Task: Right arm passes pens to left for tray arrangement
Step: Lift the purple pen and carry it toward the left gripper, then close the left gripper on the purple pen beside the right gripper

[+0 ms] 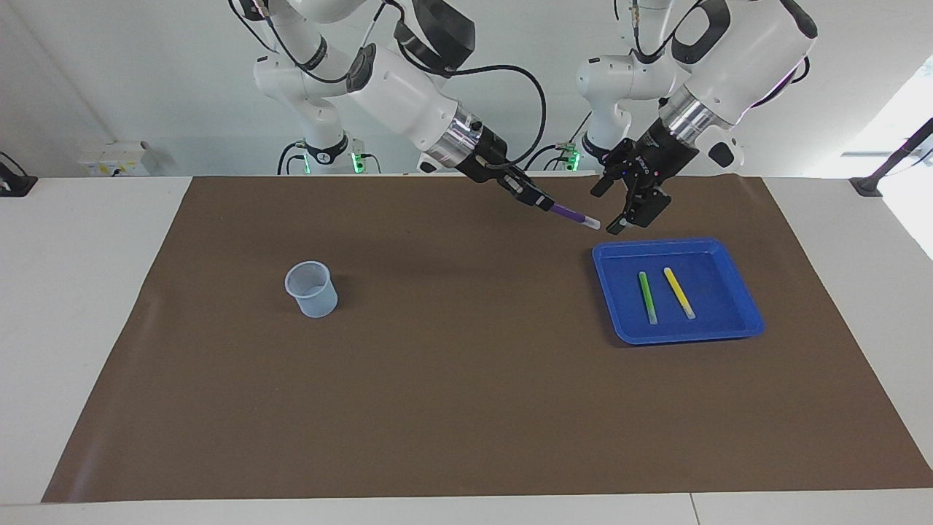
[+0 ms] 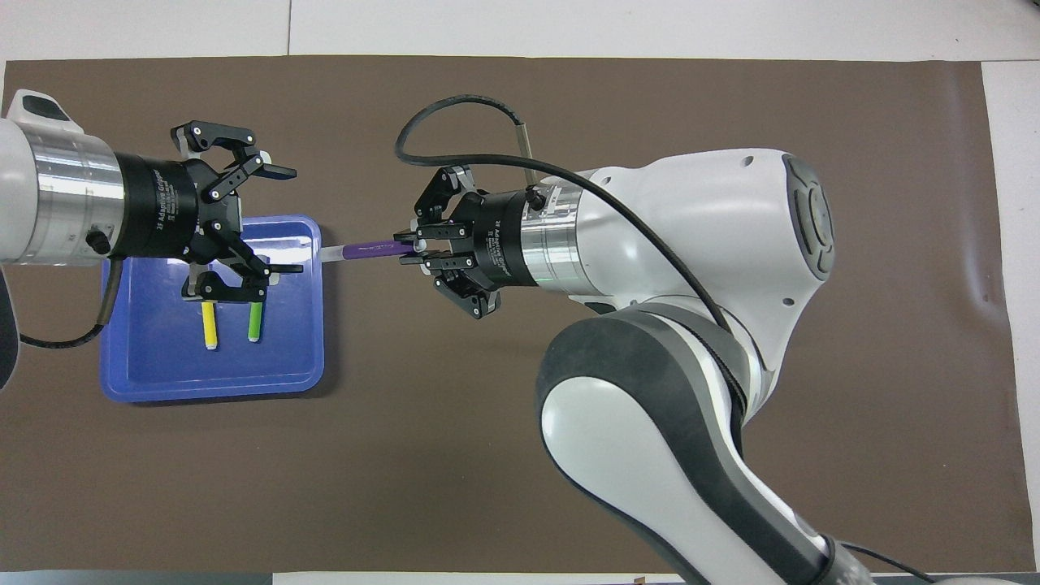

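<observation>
The right end effector (image 1: 543, 202) is up in the air over the brown mat (image 1: 466, 408), between the cup and the tray, and its fingers are pinched on the dark end of the purple pen (image 1: 576, 216). The pen sticks out slanting down from the fingertips, its pale whitish end pointing toward the left arm's end of the bench (image 1: 73, 328). In the overhead view the same pen (image 2: 370, 251) runs from the right end effector (image 2: 414, 248) toward the tray's rim.

The left end effector (image 1: 619, 211) hangs over the edge of the blue tray (image 1: 605, 284) that lies farther from the robots, with its fingers spread wide. The pen's pale tip sits just beside the lower fingertip; whether they touch cannot be told. From overhead the left end effector (image 2: 280, 219) covers part of the tray (image 2: 162, 382), one finger over bare mat and the other over the tray's floor.

Two pens lie flat in the tray, side by side and apart, roughly parallel: the green pen (image 1: 647, 297) and the yellow pen (image 1: 678, 292), the yellow one closer to the left arm's end of the bench. Each has its pale end on the side farther from the robots.

A small translucent cup (image 1: 312, 289) stands upright on the mat, well apart from the tray, toward the right arm's end of the bench
</observation>
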Available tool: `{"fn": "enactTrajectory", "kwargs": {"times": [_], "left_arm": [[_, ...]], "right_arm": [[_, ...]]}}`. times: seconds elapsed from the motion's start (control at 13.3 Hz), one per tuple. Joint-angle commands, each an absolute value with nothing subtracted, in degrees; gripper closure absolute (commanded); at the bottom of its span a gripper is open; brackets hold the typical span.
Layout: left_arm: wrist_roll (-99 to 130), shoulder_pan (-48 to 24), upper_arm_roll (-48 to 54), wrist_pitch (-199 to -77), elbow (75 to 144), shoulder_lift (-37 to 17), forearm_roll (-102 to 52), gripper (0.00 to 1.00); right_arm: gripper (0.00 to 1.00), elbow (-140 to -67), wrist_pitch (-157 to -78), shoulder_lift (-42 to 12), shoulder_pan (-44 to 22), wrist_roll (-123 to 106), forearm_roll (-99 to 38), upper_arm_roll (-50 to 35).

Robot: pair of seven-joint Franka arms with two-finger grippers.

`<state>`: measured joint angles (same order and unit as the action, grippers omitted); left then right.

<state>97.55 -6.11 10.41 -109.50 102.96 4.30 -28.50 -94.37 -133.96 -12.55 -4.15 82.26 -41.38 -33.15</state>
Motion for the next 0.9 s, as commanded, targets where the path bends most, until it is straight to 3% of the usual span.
{"fn": "enactTrajectory", "kwargs": {"times": [0.0,0.23,0.68,0.83], "left_arm": [[99.7,-9.0,9.9,-113.1,109.1,8.3,-29.8,0.04],[100.8,-9.6,9.9,-115.7,111.1,9.3,-29.7,0.07],[102.7,-9.6,9.9,-117.7,111.6,9.3,-29.8,0.34],[102.9,-9.6,9.9,-118.4,111.9,9.4,-29.7,0.36]], "right_arm": [[1.00,-93.3,-134.6,-13.3,-3.7,83.1,-42.2,-34.0],[1.00,-93.3,-134.6,-13.4,-3.7,83.1,-42.2,-34.1],[1.00,-93.3,-134.6,-13.4,-3.7,83.1,-41.8,-34.2],[1.00,-93.3,-135.0,-13.4,-3.8,83.1,-41.7,-34.2]]}}
